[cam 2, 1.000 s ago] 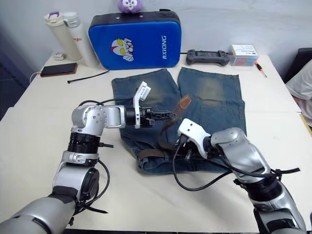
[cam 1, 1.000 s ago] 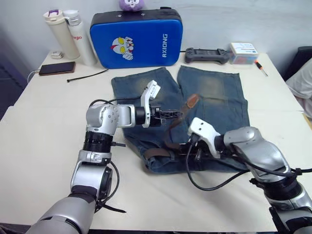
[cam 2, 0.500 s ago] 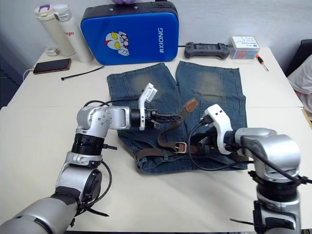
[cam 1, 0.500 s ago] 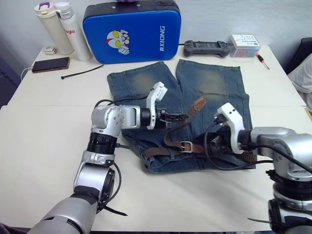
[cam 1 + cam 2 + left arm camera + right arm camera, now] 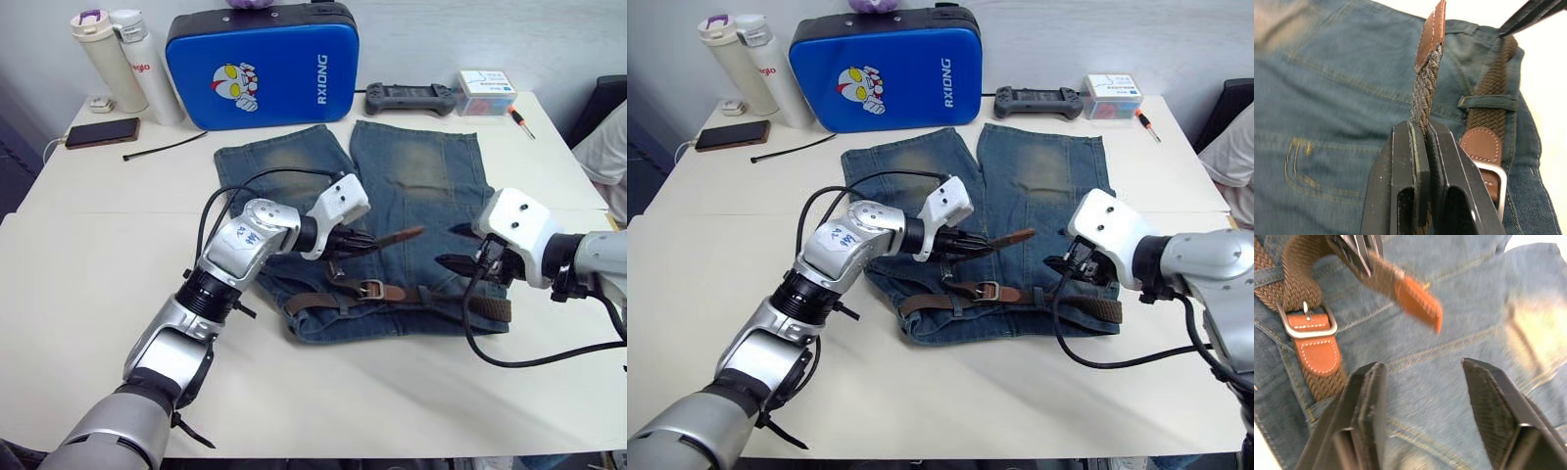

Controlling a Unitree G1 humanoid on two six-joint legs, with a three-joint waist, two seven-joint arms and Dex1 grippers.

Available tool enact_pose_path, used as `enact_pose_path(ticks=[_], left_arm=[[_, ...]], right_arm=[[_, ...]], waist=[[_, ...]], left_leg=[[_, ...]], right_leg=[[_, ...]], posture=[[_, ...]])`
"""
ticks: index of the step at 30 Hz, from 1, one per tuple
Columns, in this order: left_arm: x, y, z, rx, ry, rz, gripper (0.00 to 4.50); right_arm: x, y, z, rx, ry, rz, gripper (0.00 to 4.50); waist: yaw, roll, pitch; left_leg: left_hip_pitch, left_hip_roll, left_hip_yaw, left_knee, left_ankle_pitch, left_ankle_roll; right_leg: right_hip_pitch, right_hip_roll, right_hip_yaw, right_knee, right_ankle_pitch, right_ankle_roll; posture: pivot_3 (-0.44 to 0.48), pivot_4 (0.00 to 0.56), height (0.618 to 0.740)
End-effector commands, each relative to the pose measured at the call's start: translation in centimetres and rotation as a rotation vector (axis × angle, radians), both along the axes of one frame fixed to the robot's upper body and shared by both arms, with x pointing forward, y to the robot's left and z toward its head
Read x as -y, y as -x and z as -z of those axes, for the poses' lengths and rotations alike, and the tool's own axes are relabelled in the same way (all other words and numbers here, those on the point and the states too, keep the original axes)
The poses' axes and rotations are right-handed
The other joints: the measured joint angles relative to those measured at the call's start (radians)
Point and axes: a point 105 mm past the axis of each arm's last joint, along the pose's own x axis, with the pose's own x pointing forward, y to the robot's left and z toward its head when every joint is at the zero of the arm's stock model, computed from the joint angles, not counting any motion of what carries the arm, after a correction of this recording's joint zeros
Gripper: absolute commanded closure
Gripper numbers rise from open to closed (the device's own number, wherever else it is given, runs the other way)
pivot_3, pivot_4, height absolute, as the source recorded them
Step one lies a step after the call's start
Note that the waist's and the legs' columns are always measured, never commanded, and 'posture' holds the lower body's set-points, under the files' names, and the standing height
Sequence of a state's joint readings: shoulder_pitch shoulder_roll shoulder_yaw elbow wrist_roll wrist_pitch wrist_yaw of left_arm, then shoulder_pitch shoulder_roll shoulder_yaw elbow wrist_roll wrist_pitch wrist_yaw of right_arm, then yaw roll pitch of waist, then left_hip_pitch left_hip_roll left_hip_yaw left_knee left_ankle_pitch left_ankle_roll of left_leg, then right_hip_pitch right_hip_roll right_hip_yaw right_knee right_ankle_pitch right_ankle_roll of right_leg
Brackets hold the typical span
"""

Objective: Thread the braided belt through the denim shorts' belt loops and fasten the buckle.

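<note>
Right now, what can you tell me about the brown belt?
The braided belt is a woven dark-brown strap lying along the waistband of the denim shorts, under a belt loop. Its silver buckle sits on tan leather near the middle. The free end, tipped in tan leather, is lifted off the cloth, pinched between the left gripper fingers. The right gripper is open, not touching it.

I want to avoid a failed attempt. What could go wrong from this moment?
1. The left gripper pinches the braided belt only near its leather tip, so the strap may slip out during a pull.
2. The right gripper hangs open above the denim shorts, holding nothing, so the shorts may drag.
3. The belt already passes through the buckle; a hard pull could bunch the waistband.
</note>
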State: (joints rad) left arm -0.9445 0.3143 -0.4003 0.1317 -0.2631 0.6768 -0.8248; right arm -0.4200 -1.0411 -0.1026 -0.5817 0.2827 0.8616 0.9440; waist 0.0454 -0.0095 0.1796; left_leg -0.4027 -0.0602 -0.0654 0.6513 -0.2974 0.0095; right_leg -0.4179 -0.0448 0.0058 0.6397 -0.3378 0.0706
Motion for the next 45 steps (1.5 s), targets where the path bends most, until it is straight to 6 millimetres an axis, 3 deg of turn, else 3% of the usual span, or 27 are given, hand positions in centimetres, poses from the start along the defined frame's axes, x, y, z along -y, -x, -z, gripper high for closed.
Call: enact_pose_path(ticks=[1, 7, 10, 13, 17, 24, 31, 35, 37, 39, 45], left_arm=[[0.8, 0.9, -1.7, 0.141, -0.021, 0.092, 4.50], [0.7, 0.8, -1.7, 0.184, -0.040, 0.099, 4.50], [0.5, 0.6, -1.7, 0.197, -0.046, 0.085, 4.50], [0.6, 0.4, -1.6, 0.195, -0.043, 0.077, 4.50], [0.7, 0.1, -1.7, 0.217, -0.036, 0.059, 4.50], [1.4, 0.2, -2.4, 0.260, -0.021, 0.079, 1.84], [1.7, 0.4, -2.3, 0.267, -0.011, 0.104, 1.84], [1.9, 0.5, -2.4, 0.255, 0.011, 0.116, 2.95], [2.0, 0.6, -2.4, 0.253, 0.007, 0.121, 3.96], [2.0, 0.5, -2.1, 0.253, -0.008, 0.126, 4.44], [1.8, 0.0, -2.3, 0.257, -0.001, 0.104, 4.44]], right_arm=[[-1.7, -0.7, -0.6, 0.072, 0.047, -0.071, 2.09], [-2.4, -1.5, 0.4, 0.061, 0.067, -0.095, 2.09], [-2.6, -1.7, 0.7, 0.048, 0.036, -0.102, 2.80], [-2.5, -1.6, 0.9, 0.038, 0.026, -0.106, 4.31], [-2.5, -1.6, 1.0, 0.041, 0.014, -0.104, 4.42], [-2.5, -1.4, 1.0, 0.041, 0.002, -0.099, 4.50], [-2.5, -1.6, 0.9, 0.042, -0.009, -0.092, 4.50], [-2.6, -1.6, 0.9, 0.040, -0.015, -0.092, 4.50], [-2.7, -1.6, 0.9, 0.037, -0.018, -0.093, 4.50], [-2.8, -1.6, 0.9, 0.039, -0.025, -0.094, 4.50], [-3.0, -1.6, 0.5, 0.029, -0.105, -0.080, 4.50]], waist=[[-0.002, 0.000, 0.000], [0.005, 0.000, 0.000], [0.006, 0.000, 0.000], [0.006, 0.000, 0.000], [0.006, 0.000, 0.000], [0.006, 0.000, 0.000], [0.005, 0.000, 0.000], [0.005, 0.000, 0.000], [0.005, 0.000, 0.000], [0.004, 0.000, 0.000], [0.004, 0.000, 0.000]], left_leg=[[0.000, 0.000, 0.000, 0.000, 0.000, 0.000], [-0.001, 0.000, 0.000, 0.002, 0.000, 0.001], [-0.001, 0.000, 0.000, 0.002, 0.000, 0.001], [-0.001, 0.000, 0.000, 0.004, 0.000, 0.001], [-0.001, 0.000, 0.000, 0.005, 0.000, 0.001], [-0.002, 0.000, 0.000, 0.008, 0.000, 0.001], [-0.002, 0.000, 0.000, 0.011, 0.000, 0.001], [-0.002, 0.000, 0.000, 0.012, 0.000, 0.001], [-0.002, 0.000, 0.000, 0.012, 0.000, 0.001], [-0.002, 0.000, 0.000, 0.013, 0.000, 0.001], [-0.002, 0.000, 0.000, 0.013, 0.000, 0.001]], right_leg=[[0.000, 0.000, 0.000, 0.001, 0.000, 0.000], [0.000, 0.000, 0.000, 0.001, 0.000, 0.000], [0.000, 0.000, 0.000, 0.003, 0.000, 0.000], [0.000, 0.000, 0.000, 0.004, 0.000, 0.000], [0.000, 0.000, 0.000, 0.005, 0.000, 0.000], [0.000, 0.000, 0.000, 0.007, 0.000, 0.000], [0.000, 0.000, 0.000, 0.010, 0.000, 0.000], [0.000, 0.000, 0.000, 0.014, 0.000, 0.000], [0.000, 0.000, 0.000, 0.015, 0.000, 0.000], [0.000, 0.000, 0.000, 0.015, 0.000, 0.000], [0.000, 0.000, 0.000, 0.016, 0.000, 0.000]], posture=[[0.000, 0.150, 0.740], [0.000, 0.150, 0.740], [0.000, 0.150, 0.740], [0.000, 0.150, 0.740], [0.000, 0.150, 0.740], [0.000, 0.150, 0.740], [0.000, 0.150, 0.740], [0.000, 0.150, 0.740], [0.000, 0.150, 0.740], [0.000, 0.150, 0.740], [0.000, 0.150, 0.740]])
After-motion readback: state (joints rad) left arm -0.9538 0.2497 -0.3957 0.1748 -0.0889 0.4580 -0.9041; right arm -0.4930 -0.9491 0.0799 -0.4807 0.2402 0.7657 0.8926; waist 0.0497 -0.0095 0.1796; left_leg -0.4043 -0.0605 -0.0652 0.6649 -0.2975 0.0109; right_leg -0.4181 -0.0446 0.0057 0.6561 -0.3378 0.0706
